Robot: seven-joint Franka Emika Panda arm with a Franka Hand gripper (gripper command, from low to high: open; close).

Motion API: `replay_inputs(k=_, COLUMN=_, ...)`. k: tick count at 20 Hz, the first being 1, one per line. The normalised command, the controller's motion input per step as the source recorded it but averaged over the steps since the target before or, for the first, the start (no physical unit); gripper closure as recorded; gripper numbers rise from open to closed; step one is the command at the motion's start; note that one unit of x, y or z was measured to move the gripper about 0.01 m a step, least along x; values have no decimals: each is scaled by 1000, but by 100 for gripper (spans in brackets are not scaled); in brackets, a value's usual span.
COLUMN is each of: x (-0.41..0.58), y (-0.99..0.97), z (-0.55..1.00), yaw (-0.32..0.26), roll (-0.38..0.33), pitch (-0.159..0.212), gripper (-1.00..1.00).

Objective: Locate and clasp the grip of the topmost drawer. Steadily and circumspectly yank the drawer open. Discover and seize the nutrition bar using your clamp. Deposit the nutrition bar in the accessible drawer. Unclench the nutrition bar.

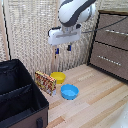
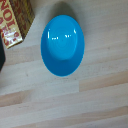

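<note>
Clamp hangs in mid-air above the floor items, under the bulky white arm. Blue-tipped fingers point down with a gap between them, spread, nothing held. Wrist view shows no fingers.

Dresser stands at the exterior view's right, far side. Topmost drawer looks flush with the drawers below it, closed; silver handle only faintly visible.

Nutrition bar stands on edge on the wooden floor, leaning against the black case at the exterior view's left. Red-orange with yellow speckles. Wrist view catches one corner of it, printed with large red letters.

Yellow bowl sits just beside the bar, on its far right. Blue bowl sits nearer the camera, close to the yellow one; whether they touch is unclear. Blue bowl fills the middle of the wrist view, empty, glossy.
</note>
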Motion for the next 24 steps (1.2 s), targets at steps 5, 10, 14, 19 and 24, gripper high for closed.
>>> replay_inputs(k=5, x=4, y=-161, z=131, yaw=136, roll=-272, pitch=-1, gripper=-100)
replay_inputs(k=10, x=0, y=-206, z=0, yaw=139, roll=-308, pitch=-3, gripper=-100)
replay_inputs(k=14, x=0, y=-140, z=0, yaw=121, roll=-341, pitch=1, gripper=-100)
replay_inputs(k=19, x=0, y=-122, z=0, yaw=111, roll=-354, pitch=0, gripper=-100)
replay_inputs(k=24, x=2, y=-84, z=0, yaw=110, roll=-363, pitch=7, gripper=-100)
